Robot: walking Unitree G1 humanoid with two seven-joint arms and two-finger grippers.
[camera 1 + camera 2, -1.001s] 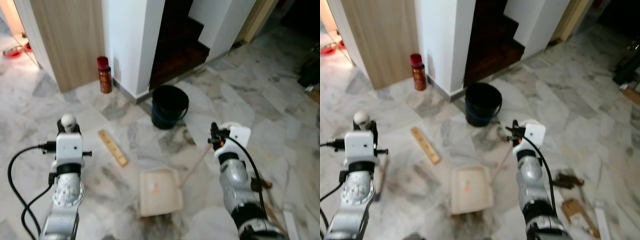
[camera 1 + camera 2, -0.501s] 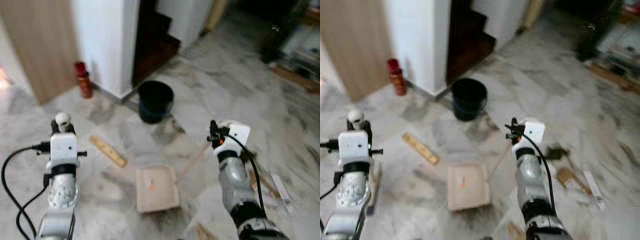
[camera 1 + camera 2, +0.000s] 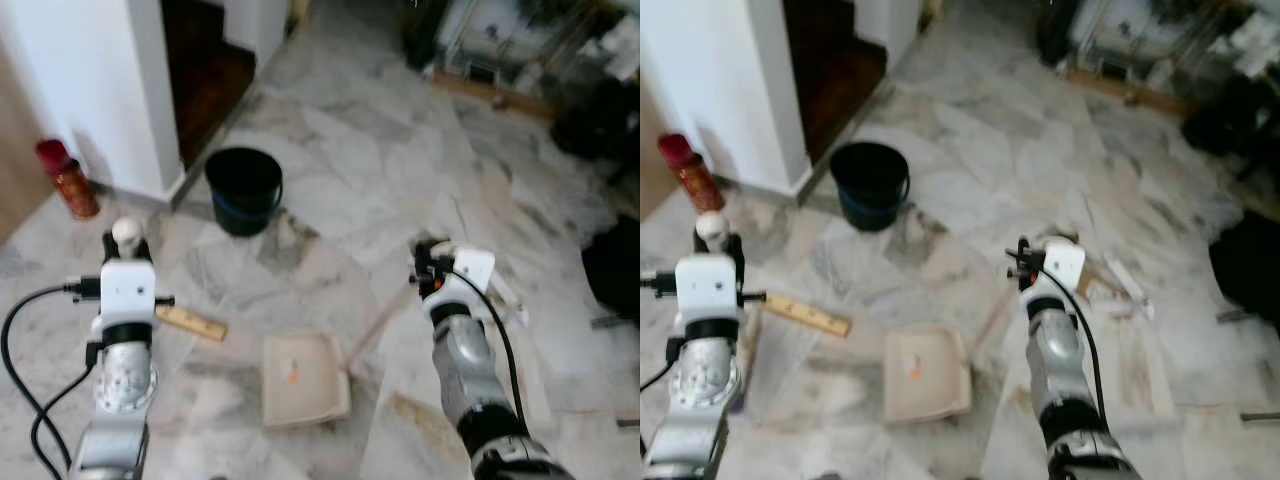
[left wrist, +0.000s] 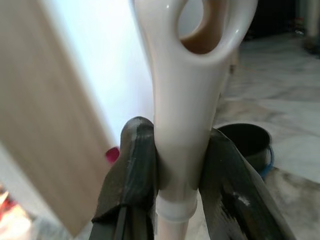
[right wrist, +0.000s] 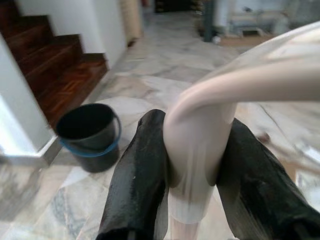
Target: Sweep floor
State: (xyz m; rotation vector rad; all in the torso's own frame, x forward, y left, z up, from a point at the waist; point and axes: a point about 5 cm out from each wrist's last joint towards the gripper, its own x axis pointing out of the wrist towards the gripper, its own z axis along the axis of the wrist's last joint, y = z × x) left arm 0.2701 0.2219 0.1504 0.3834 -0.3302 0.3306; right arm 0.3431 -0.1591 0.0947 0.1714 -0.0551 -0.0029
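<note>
Left gripper (image 4: pixel 180 165): my jaws are closed on the white broom handle (image 4: pixel 187 90), just below its hanging loop; in the head views the handle's rounded top stands above my left wrist.
Right gripper (image 5: pixel 192 165): my jaws are clamped on the cream dustpan handle (image 5: pixel 200 130); the grip looks firm in the wrist view.
Dustpan (image 3: pixel 305 378): the tray lies flat on the floor between my two arms, its long stick running up to my right gripper.
Dustpan contents: one small orange speck (image 3: pixel 293 374) sits in the tray; otherwise it looks nearly bare.
Bucket (image 3: pixel 243 190): black with a blue band, standing on the floor near the foot of the stairs, well apart from the dustpan.
Floor (image 3: pixel 360 130): grey-veined marble; a flat wooden strip (image 3: pixel 190 323) lies just beside my left arm, and pale scraps and brown bits (image 3: pixel 1120 290) lie near my right arm.
Broom head: hidden below my left arm; I cannot tell where it rests.
Work done: in my judgement little; the tray holds almost nothing.
Work left: in my judgement most of it; the scattered litter on both sides has yet to be brushed into the tray, and the tray then emptied, likely into the bucket.
Red bottle (image 3: pixel 68 180): stands by the white wall (image 3: pixel 90 80); it carries a label, but the print is too blurred to read.
Brands and writing: none legible on broom, dustpan or bucket.
</note>
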